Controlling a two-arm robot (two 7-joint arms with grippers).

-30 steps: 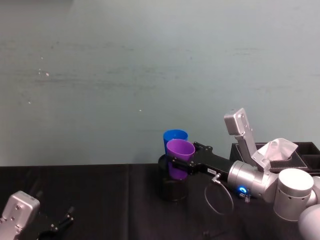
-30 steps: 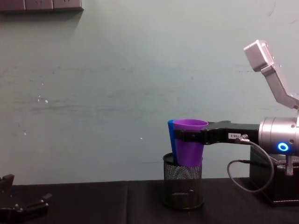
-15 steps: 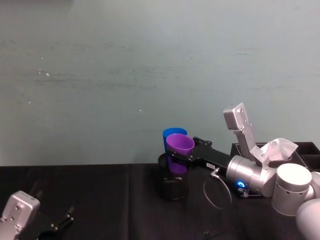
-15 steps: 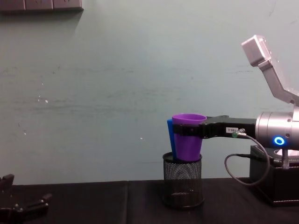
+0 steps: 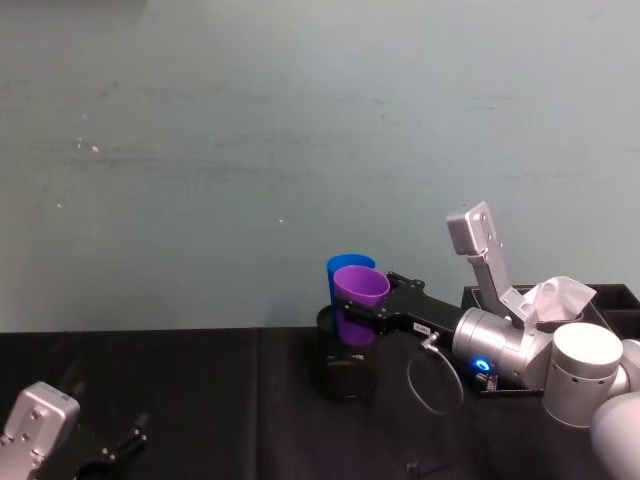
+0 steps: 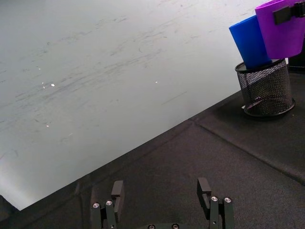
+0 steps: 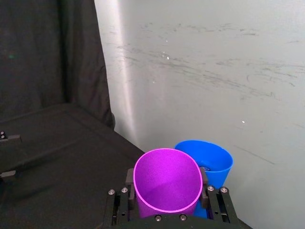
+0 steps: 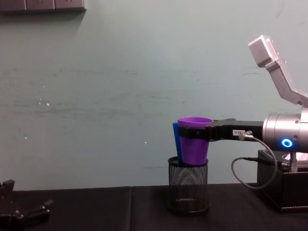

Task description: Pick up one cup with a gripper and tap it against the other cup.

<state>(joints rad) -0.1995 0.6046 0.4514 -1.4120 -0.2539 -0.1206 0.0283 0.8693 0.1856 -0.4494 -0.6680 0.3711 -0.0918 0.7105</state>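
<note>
A pale green wall [image 5: 200, 150] is filling the background behind a black-draped table [image 5: 220, 400]. Right of centre in the chest view, the right gripper [image 8: 193, 133] is reaching in from the right edge, its fingers clamping the purple cup [image 8: 194, 151] just below the rim and holding it upright in the air. The blue cup [image 8: 176, 142] is standing in a black mesh holder [image 8: 188, 187], pressed close against the purple cup's left side; actual contact cannot be confirmed. The purple base is hanging right at the holder's rim, so it is probably risking a snag there, and a harder sideways push could be tipping holder and blue cup over. The left gripper [image 6: 160, 188] is sitting parked at lower left, fingers spread and empty.
</note>
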